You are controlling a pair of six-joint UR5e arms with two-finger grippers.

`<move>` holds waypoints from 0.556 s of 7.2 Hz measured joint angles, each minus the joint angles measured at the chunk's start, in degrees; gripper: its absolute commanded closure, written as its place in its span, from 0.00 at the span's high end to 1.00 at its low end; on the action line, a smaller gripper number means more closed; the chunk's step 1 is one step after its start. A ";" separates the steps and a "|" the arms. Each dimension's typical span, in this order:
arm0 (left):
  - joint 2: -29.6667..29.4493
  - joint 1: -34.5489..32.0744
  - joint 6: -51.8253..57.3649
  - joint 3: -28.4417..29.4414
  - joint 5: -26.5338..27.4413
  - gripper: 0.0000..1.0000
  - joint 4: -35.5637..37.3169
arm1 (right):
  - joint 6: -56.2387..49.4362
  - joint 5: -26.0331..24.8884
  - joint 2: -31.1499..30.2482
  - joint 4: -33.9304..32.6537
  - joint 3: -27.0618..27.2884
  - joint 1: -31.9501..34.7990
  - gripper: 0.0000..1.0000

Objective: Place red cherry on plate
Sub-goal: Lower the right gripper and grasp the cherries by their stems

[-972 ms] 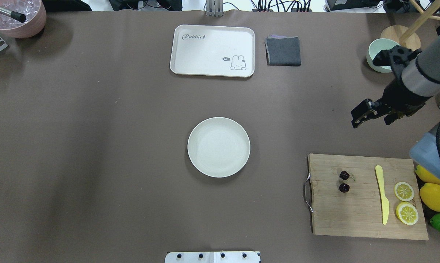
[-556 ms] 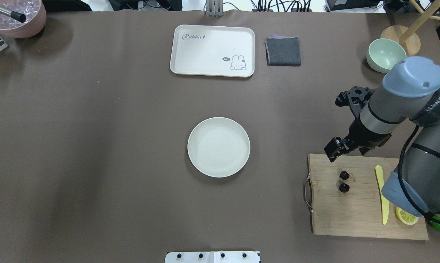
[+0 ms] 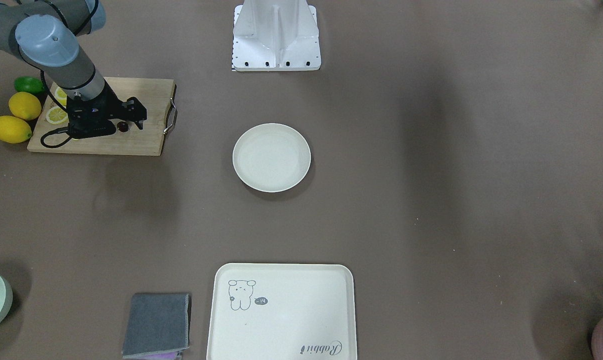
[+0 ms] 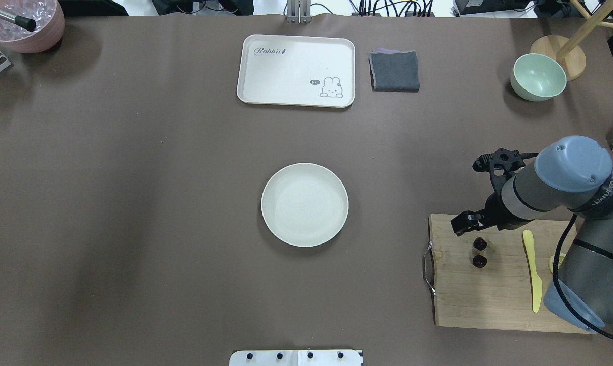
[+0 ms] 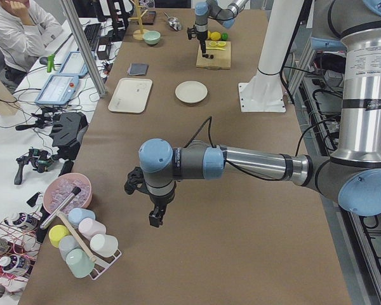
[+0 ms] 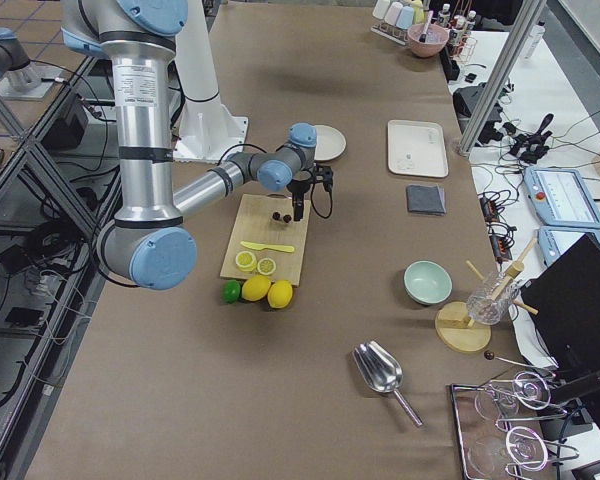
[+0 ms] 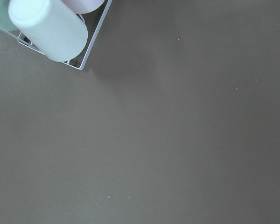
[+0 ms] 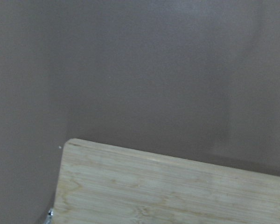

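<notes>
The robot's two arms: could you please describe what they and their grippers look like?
Both are grey tubes with rounded pale blue joint caps. The right arm bears a dark band with white lettering and a looping black cable; the right gripper is black. The left arm also trails a black cable and ends in a black left gripper.

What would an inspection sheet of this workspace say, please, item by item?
Surface: brown table cover, no spills seen.
Job's things: two red cherries lie on the cutting board; plate is empty, mid-table.
Clutter: tray, grey cloth, green bowl, yellow knife, lemons, lime.
Grippers: right gripper over the board beside the cherries, jaws apparently apart, empty; left gripper above bare table, jaws open.
Cables: black cable loops from the right wrist.
Surroundings: cup rack, pink bowl, seated person.
</notes>
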 measured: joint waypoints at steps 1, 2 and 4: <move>0.00 0.06 -0.15 0.00 0.00 0.98 -0.02 | 0.77 -0.34 -0.81 1.98 -0.59 -0.53 1.00; -0.01 0.13 -0.30 0.00 0.00 0.98 -0.06 | 1.20 -0.51 -1.12 2.73 -0.76 -1.00 0.98; -0.03 0.21 -0.39 0.00 0.00 0.98 -0.08 | 2.17 -1.49 -1.23 3.12 -0.74 -2.25 0.52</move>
